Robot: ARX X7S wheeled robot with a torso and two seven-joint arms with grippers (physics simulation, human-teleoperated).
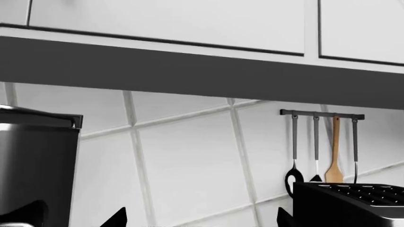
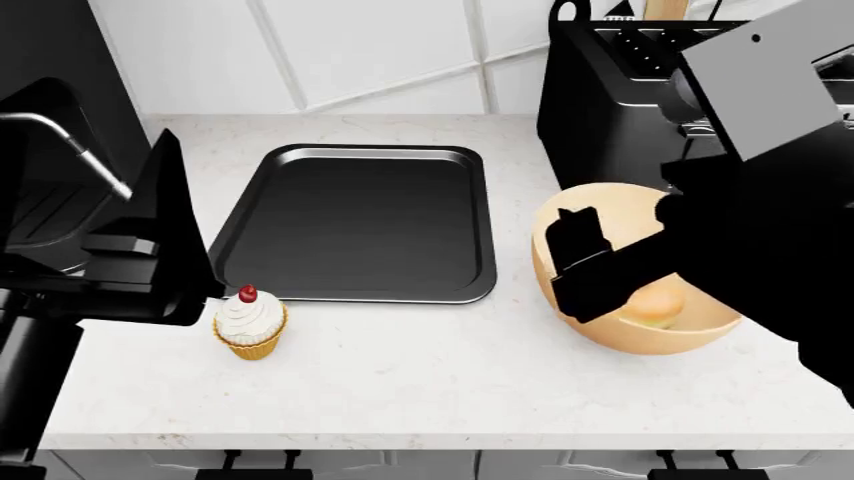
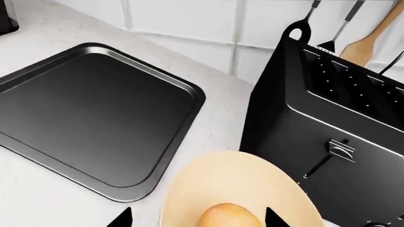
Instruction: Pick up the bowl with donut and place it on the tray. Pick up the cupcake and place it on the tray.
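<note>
Now the right end effector is open above the pale orange-tan bowl, donut inside; the left end effector's state can't be told.

Tray centre, cupcake front-left, bowl right holding donut

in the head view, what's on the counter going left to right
cupcake → tray → bowl with the donut inside, and the toaster behind it.
</note>
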